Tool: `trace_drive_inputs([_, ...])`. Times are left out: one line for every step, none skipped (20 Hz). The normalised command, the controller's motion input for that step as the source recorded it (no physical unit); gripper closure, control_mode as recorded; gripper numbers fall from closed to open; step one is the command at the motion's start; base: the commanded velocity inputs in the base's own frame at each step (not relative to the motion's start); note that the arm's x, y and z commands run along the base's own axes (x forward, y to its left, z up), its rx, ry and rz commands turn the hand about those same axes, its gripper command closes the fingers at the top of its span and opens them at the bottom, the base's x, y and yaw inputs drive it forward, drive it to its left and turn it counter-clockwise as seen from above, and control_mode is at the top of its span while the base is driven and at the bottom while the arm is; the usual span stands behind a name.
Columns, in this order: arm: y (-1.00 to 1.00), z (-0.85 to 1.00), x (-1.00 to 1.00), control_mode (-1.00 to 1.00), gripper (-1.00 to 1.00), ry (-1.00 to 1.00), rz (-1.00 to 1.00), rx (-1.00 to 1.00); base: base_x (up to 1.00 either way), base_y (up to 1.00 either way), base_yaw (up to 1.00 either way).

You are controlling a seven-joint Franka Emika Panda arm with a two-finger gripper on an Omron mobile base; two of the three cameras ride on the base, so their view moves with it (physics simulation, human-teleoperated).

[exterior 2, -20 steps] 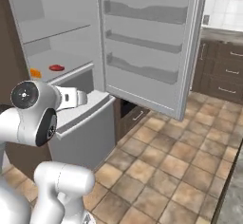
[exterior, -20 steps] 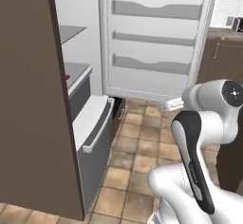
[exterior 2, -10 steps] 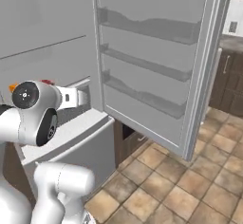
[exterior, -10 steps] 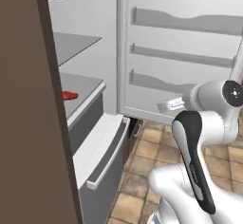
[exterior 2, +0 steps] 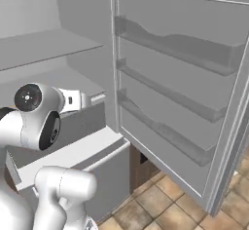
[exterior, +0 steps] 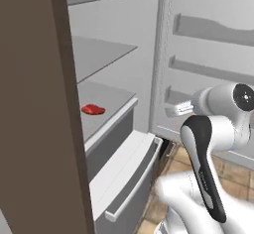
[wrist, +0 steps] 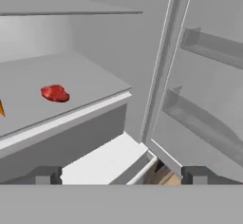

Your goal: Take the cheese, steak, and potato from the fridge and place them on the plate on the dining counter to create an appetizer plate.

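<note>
Steak (wrist: 55, 93) lies on the lower shelf (wrist: 90, 83) of the open fridge (exterior: 106, 39), above the drawer (exterior: 130, 166) — an orange sliver of cheese (wrist: 1, 108) shows at the shelf's left edge. Gripper (wrist: 121, 175) hangs before the shelf, jaws wide apart, holding nothing.

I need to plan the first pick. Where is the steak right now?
The steak lies on the fridge's lower shelf, above the drawer, left of centre in the hand view. The left base view shows it too, near the brown cabinet side.
</note>
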Motion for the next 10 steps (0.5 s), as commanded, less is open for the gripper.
trace_drive_inputs([0.0,0.0,0.0,1.0,-1.0,0.0,0.0,0.0,0.39,0.19,0.39])
trace_drive_inputs([0.0,0.0,0.0,1.0,-1.0,0.0,0.0,0.0,0.4,0.18,0.39])
trace_drive_inputs([0.0,0.0,0.0,1.0,-1.0,0.0,0.0,0.0,0.39,0.16,0.4])
trace_drive_inputs([0.0,0.0,0.0,1.0,-1.0,0.0,0.0,0.0,0.44,0.11,0.41])
trace_drive_inputs([0.0,0.0,0.0,1.0,-1.0,0.0,0.0,0.0,0.49,0.07,0.41])
trace_drive_inputs([0.0,0.0,0.0,1.0,-1.0,0.0,0.0,0.0,0.6,0.0,0.41])
trace_drive_inputs([0.0,0.0,0.0,1.0,-1.0,0.0,0.0,0.0,0.66,0.0,0.41])
trace_drive_inputs([0.0,0.0,0.0,1.0,-1.0,0.0,0.0,0.0,0.69,0.0,0.41])
trace_drive_inputs([0.0,0.0,0.0,1.0,-1.0,0.0,0.0,0.0,0.79,0.0,0.41])
trace_drive_inputs([0.0,0.0,0.0,1.0,-1.0,0.0,0.0,0.0,0.8,-0.06,0.39])
